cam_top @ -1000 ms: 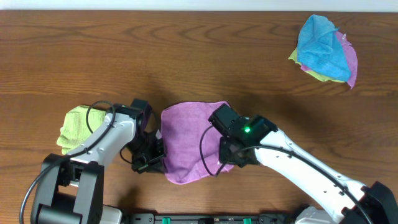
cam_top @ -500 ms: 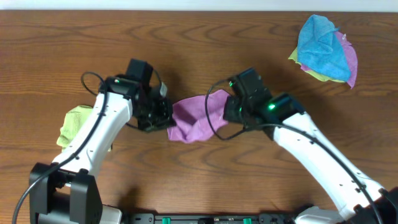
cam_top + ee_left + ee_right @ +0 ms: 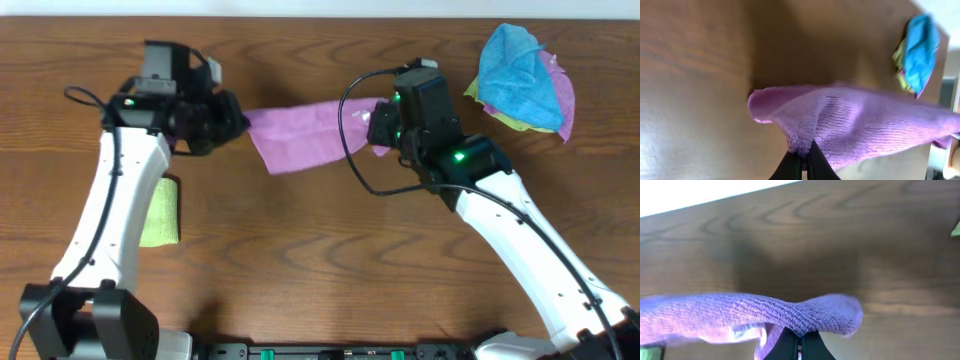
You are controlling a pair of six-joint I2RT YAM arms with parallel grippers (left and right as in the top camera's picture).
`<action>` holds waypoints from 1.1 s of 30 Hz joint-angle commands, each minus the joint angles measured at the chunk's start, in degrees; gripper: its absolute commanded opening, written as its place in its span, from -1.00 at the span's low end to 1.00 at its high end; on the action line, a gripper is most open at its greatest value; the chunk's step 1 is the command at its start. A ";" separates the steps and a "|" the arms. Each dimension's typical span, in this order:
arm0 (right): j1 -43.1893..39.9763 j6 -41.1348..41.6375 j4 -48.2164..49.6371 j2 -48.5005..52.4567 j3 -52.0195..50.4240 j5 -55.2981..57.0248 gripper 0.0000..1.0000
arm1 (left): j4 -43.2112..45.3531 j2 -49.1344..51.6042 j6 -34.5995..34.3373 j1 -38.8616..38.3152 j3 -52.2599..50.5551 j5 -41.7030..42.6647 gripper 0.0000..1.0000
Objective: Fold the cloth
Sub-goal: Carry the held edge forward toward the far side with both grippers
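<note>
Purple microfibre strung across the gap, and both ends are claimed: the cloth stretches as a long band from one hand to the other, held up off the table with its shadow on the wood beneath; the left hand is pinched fully closed on one end, and the left wrist view shows its dark fingertips meeting on a bunched fold, the fabric running away from the hand to one side while a rounded flap droops out on the other; the right hand is clamped just as tight on the opposite end, its fingertips nipping the cloth from below so that the pile drapes over them and a short lobe hangs past the grip; between the hands the band is deepest close to the left hand and narrows toward the right one; beyond the right hand, just clear of it in the overhead view, a blue cloth sits crumpled on top of other coloured cloths; back behind the left hand, beside its white forearm, a lime-green cloth lies folded flat on the wood, well clear of the stretched purple.
</note>
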 commanded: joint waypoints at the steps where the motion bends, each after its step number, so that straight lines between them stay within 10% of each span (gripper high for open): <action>1: -0.55 -2.32 0.35 -0.15 1.51 2.64 -0.98 | 0.20 -0.85 0.63 0.72 4.94 -2.36 -0.88; 33: -5.68 -14.64 10.47 20.74 20.02 7.87 -0.97 | 15.69 15.50 -0.24 0.66 18.43 -4.02 -0.88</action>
